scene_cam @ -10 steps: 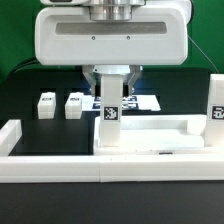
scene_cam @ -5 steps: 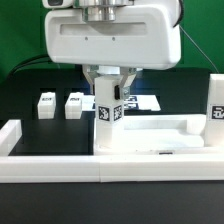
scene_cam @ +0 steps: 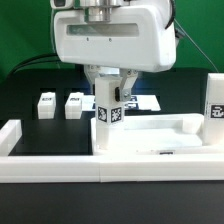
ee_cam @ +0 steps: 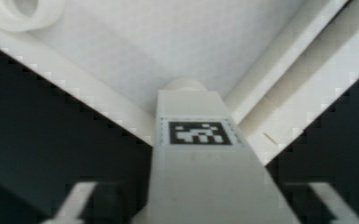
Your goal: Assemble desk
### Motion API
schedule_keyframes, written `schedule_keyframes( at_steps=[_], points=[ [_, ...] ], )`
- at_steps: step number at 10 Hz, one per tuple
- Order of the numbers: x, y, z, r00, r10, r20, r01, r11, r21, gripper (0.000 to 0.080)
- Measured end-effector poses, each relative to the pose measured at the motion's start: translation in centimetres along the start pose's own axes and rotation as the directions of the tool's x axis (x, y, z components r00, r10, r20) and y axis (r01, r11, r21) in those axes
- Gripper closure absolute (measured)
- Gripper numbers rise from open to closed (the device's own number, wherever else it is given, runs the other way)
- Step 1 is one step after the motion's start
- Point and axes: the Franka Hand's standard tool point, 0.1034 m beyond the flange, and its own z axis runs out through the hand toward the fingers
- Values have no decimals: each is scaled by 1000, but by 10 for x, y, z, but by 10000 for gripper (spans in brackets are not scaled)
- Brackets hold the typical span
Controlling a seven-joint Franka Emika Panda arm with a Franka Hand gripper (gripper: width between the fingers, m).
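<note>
Gripper (scene_cam: 109,97) grips upright leg (scene_cam: 108,118)

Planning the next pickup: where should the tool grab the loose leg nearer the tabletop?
Probably from above, pinching the loose leg across its flat side faces: it is a square block, top unobstructed, with gaps to the other loose leg and the tabletop.

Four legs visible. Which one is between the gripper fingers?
The upright leg at the tabletop's corner on the exterior view's left, under the gripper. A second leg stands at that view's right; two loose legs sit on the table.
</note>
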Motion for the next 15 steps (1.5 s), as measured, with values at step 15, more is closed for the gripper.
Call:
schedule_keyframes(
  at_steps=[15],
  points=[
    [3,3,3,263,-964,27,965,262,-28,150]
  ],
)
